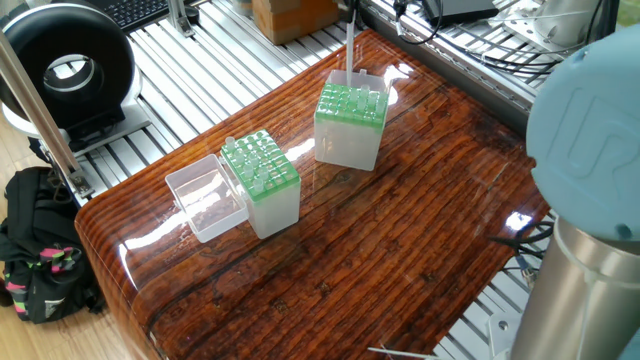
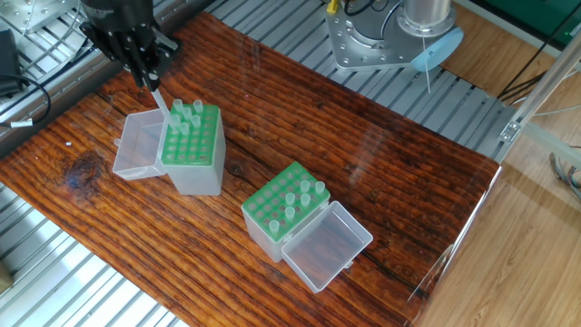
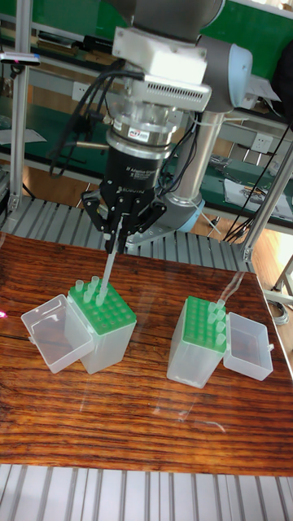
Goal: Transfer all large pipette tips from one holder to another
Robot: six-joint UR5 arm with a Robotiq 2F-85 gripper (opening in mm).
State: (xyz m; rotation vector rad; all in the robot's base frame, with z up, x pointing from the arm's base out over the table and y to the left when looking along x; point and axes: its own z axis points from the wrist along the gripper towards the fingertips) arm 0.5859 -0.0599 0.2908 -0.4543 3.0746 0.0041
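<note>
Transfer step, lift phase. The end effector (image 3: 114,232) is clenched on one large pipette tip (image 3: 107,263), which hangs nearly upright with its point just above the green grid of the source holder (image 3: 104,330). In the other fixed view the same tip (image 2: 157,98) slants down from the fingers towards the rear edge of that holder (image 2: 192,150), clear of the tips left standing in its back rows (image 2: 186,113). The hinged clear lid (image 2: 137,145) lies open beside this holder. The destination holder (image 3: 201,339) stands well apart from the source holder on the wooden worktop (image 2: 381,173), its own lid (image 3: 247,345) open, with a few tips (image 2: 304,193) already seated. Judged next: raise the tip clear of the grid, carry it across to the destination holder, align it over a free hole and lower it straight.
</note>
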